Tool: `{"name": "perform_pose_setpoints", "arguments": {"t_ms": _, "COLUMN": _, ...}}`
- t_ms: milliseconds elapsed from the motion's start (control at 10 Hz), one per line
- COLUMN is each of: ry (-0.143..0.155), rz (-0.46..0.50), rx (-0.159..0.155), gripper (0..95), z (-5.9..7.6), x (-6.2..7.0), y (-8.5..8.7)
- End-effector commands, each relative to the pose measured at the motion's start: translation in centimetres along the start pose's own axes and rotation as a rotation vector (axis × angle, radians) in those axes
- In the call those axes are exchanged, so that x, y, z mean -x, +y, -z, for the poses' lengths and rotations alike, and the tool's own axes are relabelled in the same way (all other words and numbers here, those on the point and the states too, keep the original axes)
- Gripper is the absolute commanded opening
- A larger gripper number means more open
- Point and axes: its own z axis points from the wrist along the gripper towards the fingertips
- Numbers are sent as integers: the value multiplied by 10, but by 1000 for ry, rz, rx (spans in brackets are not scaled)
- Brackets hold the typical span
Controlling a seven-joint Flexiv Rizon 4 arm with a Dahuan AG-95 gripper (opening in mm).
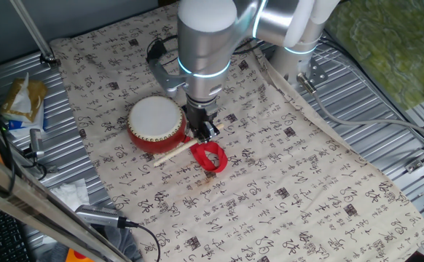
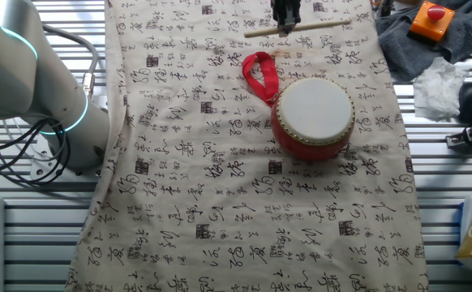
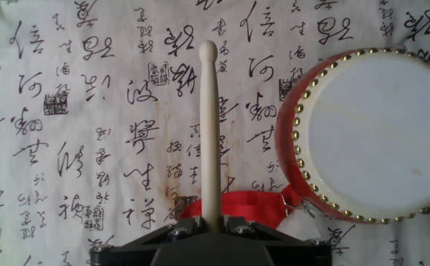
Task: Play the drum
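**Three viewpoints around the hand**

The table is seen from above and from some way off by one fixed view, with the gripper (image 1: 206, 132) near the picture's middle and the drum (image 1: 156, 124) just to its left. From the opposite side, the same cloth (image 2: 252, 203) is looked down on by the other fixed view; there the gripper (image 2: 286, 16) is cut by the top edge and the drum (image 2: 313, 118) lies below it. The hand view is taken close, along the fingers, over the stick (image 3: 210, 133). The drum (image 3: 370, 133) and stick are shared by all three.

drum (image 2: 312, 116), ribbon loop (image 2: 259, 75), stick (image 2: 299, 28)
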Motion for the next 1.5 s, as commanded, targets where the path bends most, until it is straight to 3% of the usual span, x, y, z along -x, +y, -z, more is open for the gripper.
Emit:
{"name": "perform_pose_setpoints", "arguments": {"t_ms": 100, "ry": 2, "rz": 42, "rx": 15, "gripper": 0, "z": 0, "x": 0, "y": 0}}
{"name": "perform_pose_setpoints", "arguments": {"t_ms": 800, "ry": 9, "rz": 90, "rx": 22, "gripper": 0, "z": 0, "x": 0, "y": 0}}
{"name": "perform_pose_setpoints", "arguments": {"t_ms": 1000, "ry": 1, "rz": 76, "rx": 54, "gripper": 0, "z": 0, "x": 0, "y": 0}}
{"name": "perform_pose_setpoints", "arguments": {"t_ms": 1100, "ry": 1, "rz": 68, "rx": 56, "gripper": 0, "z": -1, "x": 1, "y": 3}}
{"name": "perform_pose_setpoints", "arguments": {"t_ms": 1200, "ry": 1, "rz": 53, "rx": 52, "gripper": 0, "z": -4, "x": 5, "y": 13}}
{"name": "perform_pose_setpoints", "arguments": {"t_ms": 1500, "ry": -16, "rz": -3, "rx": 46, "gripper": 0, "z": -33, "x": 18, "y": 56}}
